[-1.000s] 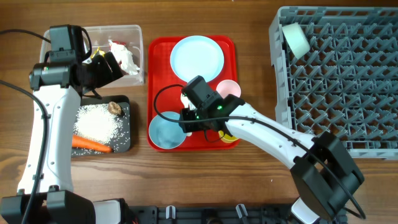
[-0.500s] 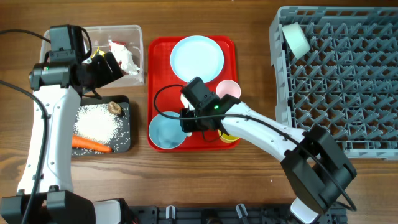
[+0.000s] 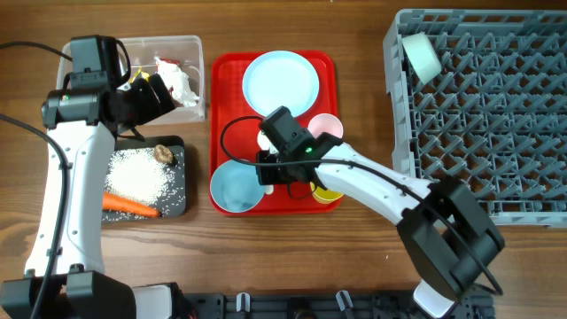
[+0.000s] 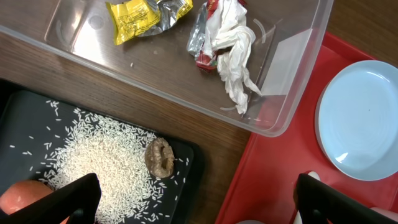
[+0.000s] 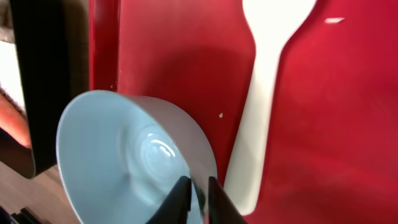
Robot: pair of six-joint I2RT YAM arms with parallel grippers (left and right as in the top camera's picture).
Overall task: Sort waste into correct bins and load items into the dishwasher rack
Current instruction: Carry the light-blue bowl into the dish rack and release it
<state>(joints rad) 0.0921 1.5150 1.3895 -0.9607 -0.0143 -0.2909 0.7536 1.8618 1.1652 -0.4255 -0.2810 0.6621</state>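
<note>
My right gripper [image 3: 270,170] [image 5: 198,194] is shut on the rim of a light-blue bowl [image 3: 235,189] [image 5: 134,158] at the front left of the red tray; the bowl looks tilted. A white spoon [image 5: 268,81] lies on the tray beside the bowl. The light-blue plate [image 3: 280,81] [image 4: 364,118], pink cup [image 3: 324,126] and yellow cup [image 3: 329,194] sit on the tray. A second bowl [image 3: 423,56] lies in the grey rack [image 3: 496,124]. My left gripper [image 3: 164,89] [image 4: 202,200] is open and empty, between the clear tub [image 3: 199,49] and the black tub [image 3: 177,206].
The clear tub [image 4: 292,56] holds a yellow wrapper [image 4: 146,12], a red-white wrapper [image 4: 205,37] and tissue [image 4: 235,50]. The black tub holds rice [image 4: 102,165], a brown lump [image 4: 160,157] and a carrot [image 3: 129,205]. The red tray [image 3: 218,106] lies in the middle.
My right gripper has barely moved with the bowl's rim in it, and the bowl has stayed in about the same place. The left arm has not moved.
</note>
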